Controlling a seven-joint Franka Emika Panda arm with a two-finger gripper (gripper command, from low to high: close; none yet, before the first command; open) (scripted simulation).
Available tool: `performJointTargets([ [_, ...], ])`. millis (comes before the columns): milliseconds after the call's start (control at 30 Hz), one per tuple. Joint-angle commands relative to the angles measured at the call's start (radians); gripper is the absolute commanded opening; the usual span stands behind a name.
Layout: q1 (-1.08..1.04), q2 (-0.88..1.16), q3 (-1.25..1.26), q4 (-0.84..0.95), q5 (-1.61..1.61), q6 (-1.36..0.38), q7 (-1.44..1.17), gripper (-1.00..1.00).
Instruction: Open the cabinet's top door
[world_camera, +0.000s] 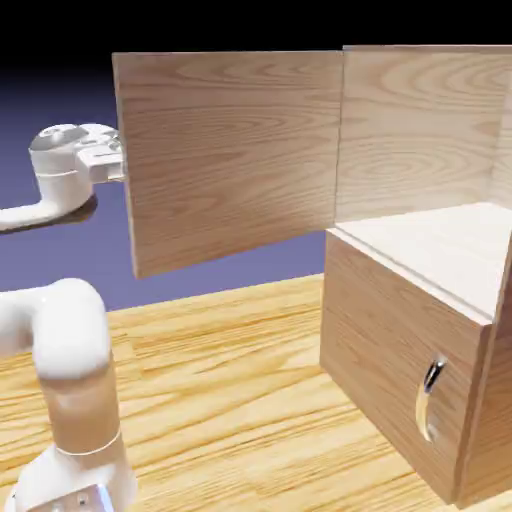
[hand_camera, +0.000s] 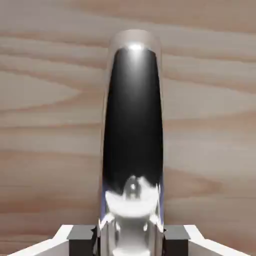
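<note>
The light-brown wood-grain cabinet (world_camera: 385, 330) stands at the exterior view's right. Its top door (world_camera: 235, 155) is swung wide open to the left, baring the pale inside of the upper compartment (world_camera: 450, 245). The white hand (world_camera: 75, 165) sits at the door's far left edge, and the panel hides its fingers. In the hand view the door's curved silver handle (hand_camera: 132, 120) rises large over wood grain (hand_camera: 45, 110). My gripper (hand_camera: 131, 237) is shut on the handle's lower end, with a grey fingertip (hand_camera: 82, 234) on each side.
The lower door (world_camera: 380, 360) is shut, its small silver handle (world_camera: 430, 400) facing left. The arm's white links (world_camera: 70, 360) rise at the lower left over the wooden tabletop (world_camera: 230, 390). The open door spans the space between hand and cabinet.
</note>
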Motion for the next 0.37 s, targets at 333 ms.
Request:
performJointTargets([
  [333,-0.349,0.007,0.178,0.37,0.125,-0.27,-0.068,-1.0],
])
